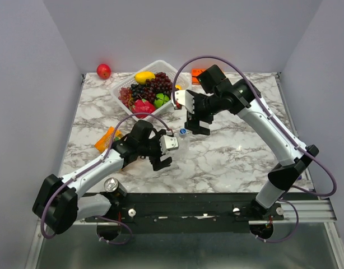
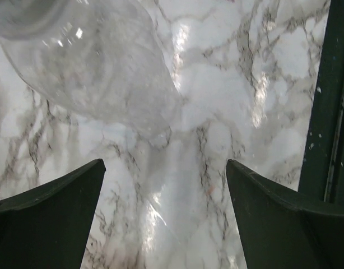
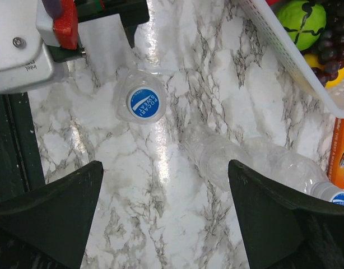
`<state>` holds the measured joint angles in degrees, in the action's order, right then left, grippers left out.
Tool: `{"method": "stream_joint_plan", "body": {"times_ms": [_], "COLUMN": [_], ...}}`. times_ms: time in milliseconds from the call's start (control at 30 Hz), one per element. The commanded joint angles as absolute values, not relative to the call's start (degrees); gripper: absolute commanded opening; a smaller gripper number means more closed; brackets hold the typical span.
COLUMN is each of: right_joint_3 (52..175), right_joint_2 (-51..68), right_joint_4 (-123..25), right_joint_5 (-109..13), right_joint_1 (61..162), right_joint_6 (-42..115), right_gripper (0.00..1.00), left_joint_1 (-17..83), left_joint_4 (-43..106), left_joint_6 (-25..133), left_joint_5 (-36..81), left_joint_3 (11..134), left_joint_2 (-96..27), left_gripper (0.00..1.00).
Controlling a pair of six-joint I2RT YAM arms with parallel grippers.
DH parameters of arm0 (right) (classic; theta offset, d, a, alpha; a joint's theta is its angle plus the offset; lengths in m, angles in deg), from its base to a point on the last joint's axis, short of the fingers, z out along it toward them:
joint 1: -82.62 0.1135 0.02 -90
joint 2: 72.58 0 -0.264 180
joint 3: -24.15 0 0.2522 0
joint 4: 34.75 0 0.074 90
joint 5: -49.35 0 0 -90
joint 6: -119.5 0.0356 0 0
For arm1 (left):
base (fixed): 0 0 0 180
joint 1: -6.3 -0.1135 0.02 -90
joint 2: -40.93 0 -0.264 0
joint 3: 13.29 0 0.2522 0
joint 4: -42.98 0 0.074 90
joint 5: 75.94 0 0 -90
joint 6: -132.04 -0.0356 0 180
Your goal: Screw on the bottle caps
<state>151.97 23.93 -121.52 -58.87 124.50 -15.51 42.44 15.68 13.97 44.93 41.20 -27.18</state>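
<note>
Marble table point(image 1: 233, 162): white, with grey veins running all over it. The bottle cap point(image 3: 145, 104) is bright blue with white lettering on top. The bottle point(image 3: 261, 162) is clear and colourless. The basket point(image 1: 122, 85) is white, and what a mix inside: a yellow fruit point(image 1: 144, 77), dark purple grapes point(image 1: 155, 87), a green fruit point(image 3: 298, 25) with black streaks, a pinkish-red fruit point(image 1: 143, 106). A red apple point(image 1: 103, 71), an orange packet point(image 1: 107, 139), a silver can point(image 1: 111, 185), and purple cables point(image 1: 324, 174) on white-and-black arms point(image 1: 267, 126).

The table point(image 3: 161, 190) is glossy, marble-patterned, throwing back glare; the bottle point(image 2: 93, 61) at upper left is clear plastic (shiny, colourless); the blue cap point(image 3: 145, 104) is smooth plastic, the basket point(image 3: 295, 61) white plastic lattice, the can point(image 1: 111, 185) bright metal
</note>
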Motion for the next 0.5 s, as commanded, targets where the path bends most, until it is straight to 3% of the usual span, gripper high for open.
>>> {"method": "stream_joint_plan", "body": {"times_ms": [0,133,267,467], "right_joint_3": [153.3,149.5,142.8,145.1], "right_joint_2": [21.8,18.7,14.6,15.0], "right_joint_4": [-120.2,-107.1,-97.4,-93.8], "right_joint_5": [-54.8,-35.8,-23.8,-19.7], "right_joint_1": [124.2,124.2,124.2,123.7], "right_joint_6": [-11.7,1.2,4.2,1.6], "right_gripper": [1.00,1.00,1.00,1.00], "left_joint_1": [38.6,34.1,33.8,33.5], "left_joint_4": [-3.3,-3.8,11.6,27.0], "left_joint_6": [8.8,12.7,20.8,33.8], "left_joint_5": [42.8,40.5,28.0,7.3], "left_joint_3": [45.2,50.2,52.3,53.9], "left_joint_2": [-25.1,-18.9,-13.0,-11.7], "left_gripper": [0.99,0.99,0.99,0.99]}}
